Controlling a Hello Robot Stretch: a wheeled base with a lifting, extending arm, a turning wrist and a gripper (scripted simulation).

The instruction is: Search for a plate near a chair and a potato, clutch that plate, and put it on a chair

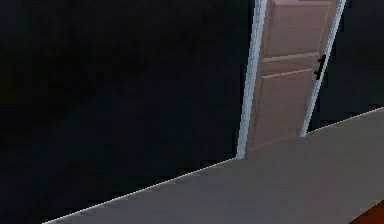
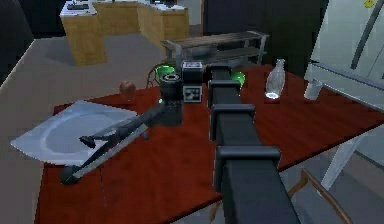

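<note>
A large white plate (image 2: 55, 132) reaches past the red-brown table's edge at the arm side view's left. The dark arm bar (image 2: 240, 150) rises from the bottom edge to two white marked squares (image 2: 180, 88). Left of them, the gripper (image 2: 78, 158) stretches its thin fingers (image 2: 110, 135) along the plate's near rim. I cannot tell whether it holds anything, since the plate lies right behind the fingers. A small reddish-brown lump (image 2: 127, 87), perhaps the potato, sits on the table just beyond the plate. A curved wooden chair part (image 2: 318, 192) shows past the table's near right edge.
Also on the table are a green item (image 2: 161, 72), a glass bottle (image 2: 275, 80) and a small cup (image 2: 313, 88). Wooden counters (image 2: 85, 35) and a low shelf (image 2: 215, 45) stand beyond, a pale fridge (image 2: 350, 40) at right. The forward view shows a dark wall (image 1: 120, 90), a panelled door (image 1: 290, 70) and grey floor (image 1: 280, 185).
</note>
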